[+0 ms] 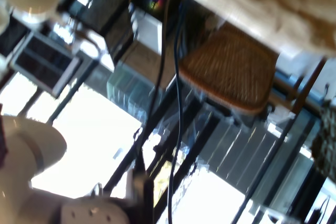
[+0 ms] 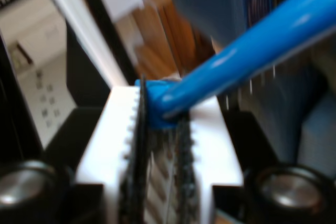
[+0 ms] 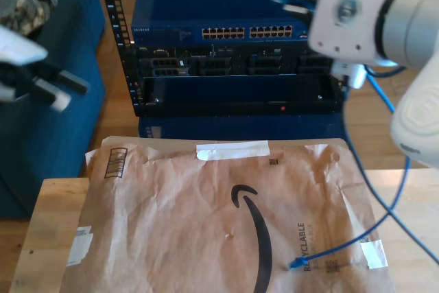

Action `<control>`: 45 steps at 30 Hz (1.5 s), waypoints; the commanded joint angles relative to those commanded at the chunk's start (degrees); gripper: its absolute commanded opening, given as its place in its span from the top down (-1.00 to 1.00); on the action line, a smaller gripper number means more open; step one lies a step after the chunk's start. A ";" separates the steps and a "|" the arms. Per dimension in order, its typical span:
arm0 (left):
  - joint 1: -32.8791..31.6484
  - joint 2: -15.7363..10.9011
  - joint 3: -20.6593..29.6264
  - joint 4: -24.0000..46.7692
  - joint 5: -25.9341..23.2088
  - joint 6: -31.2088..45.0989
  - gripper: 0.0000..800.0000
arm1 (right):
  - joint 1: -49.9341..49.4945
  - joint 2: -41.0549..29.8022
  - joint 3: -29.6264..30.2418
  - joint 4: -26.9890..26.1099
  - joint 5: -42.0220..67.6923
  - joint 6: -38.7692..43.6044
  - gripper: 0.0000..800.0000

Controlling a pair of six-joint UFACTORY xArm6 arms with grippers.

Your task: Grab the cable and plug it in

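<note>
- My second gripper (image 3: 291, 1) has its jaws clamped on one end of the cable (image 3: 384, 200), up in front of the blue switch (image 3: 226, 8).
- From there the cable hangs down, and its free plug (image 3: 296, 263) lies on the brown paper (image 3: 206, 224) well below (blurry close-up).
- My first gripper (image 3: 51, 87): wide open.

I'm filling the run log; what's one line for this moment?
second gripper: shut on cable, raised by the network switch | cable's other plug: loose on brown paper | first gripper: wide open
</note>
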 joint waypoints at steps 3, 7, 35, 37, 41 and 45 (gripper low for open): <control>4.22 -0.18 0.88 7.74 -0.26 8.09 -1.00 | -0.09 1.32 3.60 -5.01 -8.79 0.00 0.95; 8.62 -4.92 8.53 15.21 -2.64 18.64 -1.00 | 0.00 1.41 7.30 -7.82 -16.09 -0.09 0.95; 41.41 -25.67 50.55 44.40 -20.57 61.98 -1.00 | 3.87 17.85 17.58 -2.90 -63.74 -14.42 0.96; 43.34 -25.93 52.13 44.66 -21.98 63.82 -1.00 | 5.54 20.66 16.18 -0.35 -66.29 -15.56 0.96; 48.26 -25.93 56.62 46.15 -26.55 66.64 -1.00 | 8.62 23.03 14.33 2.81 -68.22 -18.20 0.96; 51.25 -27.96 60.48 46.24 -30.68 69.01 -1.00 | 11.43 23.12 13.98 7.30 -68.40 -19.34 0.96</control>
